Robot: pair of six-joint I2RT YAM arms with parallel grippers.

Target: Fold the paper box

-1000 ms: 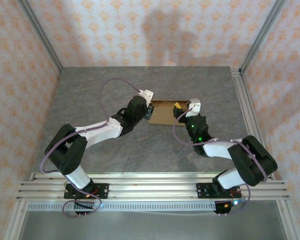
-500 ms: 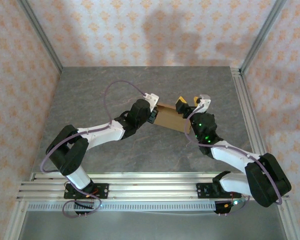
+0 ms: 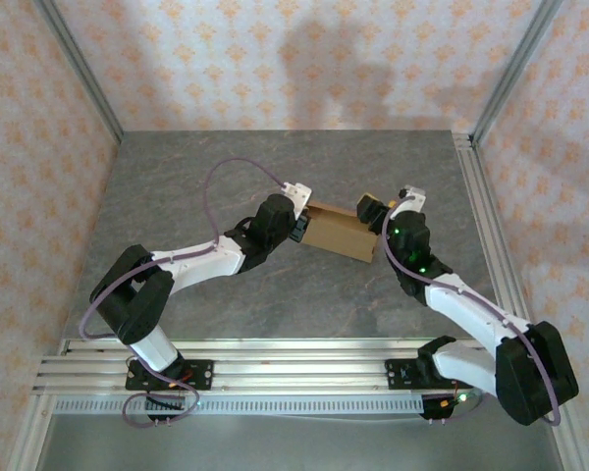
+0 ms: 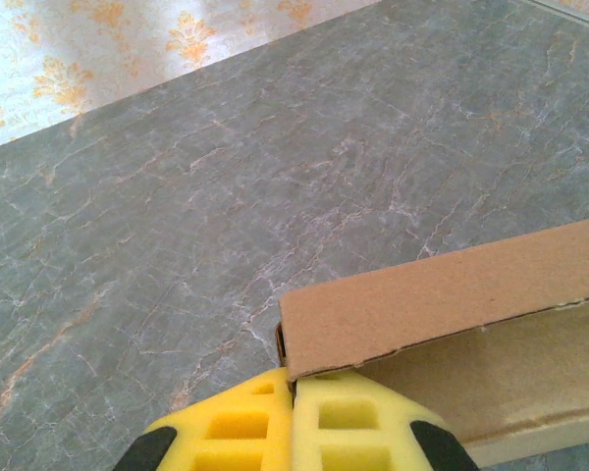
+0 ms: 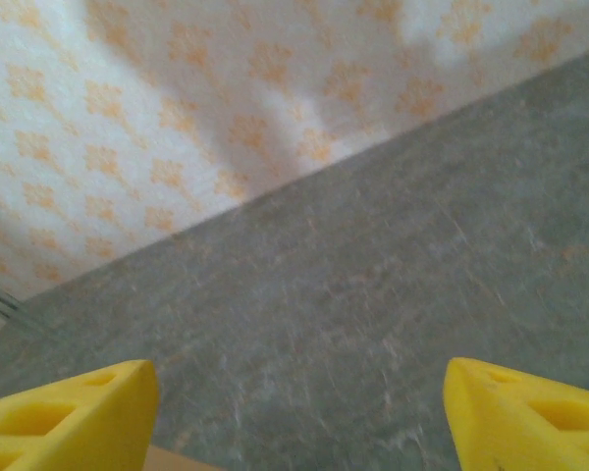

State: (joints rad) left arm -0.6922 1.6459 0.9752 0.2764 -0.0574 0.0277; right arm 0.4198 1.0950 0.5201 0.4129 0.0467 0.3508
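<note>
The big grey table (image 3: 206, 294) held one paper box (image 3: 339, 234) (just a single brown one). It lay long-ways between the two pincers, one end toward each. The left gripper (image 3: 296, 222) was pressed together, pinching the box's corner, so it was the nearer one. The right gripper (image 3: 371, 206) was spread wide, just beside the other end, holding nothing.

Soft even light, blurred right wrist view
</note>
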